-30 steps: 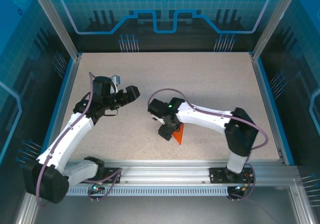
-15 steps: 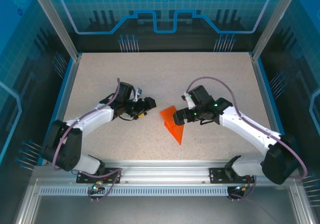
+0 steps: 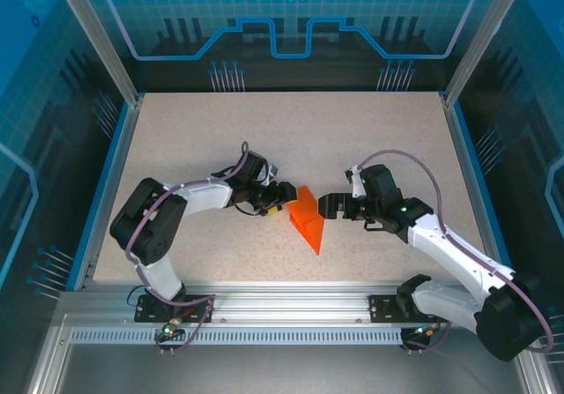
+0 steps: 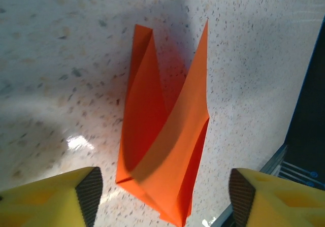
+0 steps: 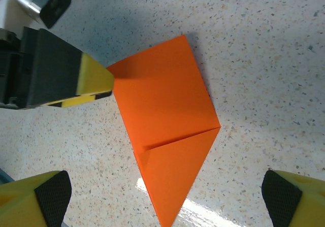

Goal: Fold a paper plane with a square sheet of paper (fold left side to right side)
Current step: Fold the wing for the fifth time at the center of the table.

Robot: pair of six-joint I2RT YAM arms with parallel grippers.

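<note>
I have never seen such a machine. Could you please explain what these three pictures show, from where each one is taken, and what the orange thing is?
This is a robot with two arms bolted at the near edge of a speckled table. The wide picture looks down from above and behind. In it the left arm and the right arm reach toward each other. The two close pictures come from cameras on the wrists, and the yellow pieces at their bottom corners are each arm's own jaws. Between the arms lies the folded orange paper, with flaps standing up a little. Both pairs of jaws are open, so nothing is gripped.
</note>
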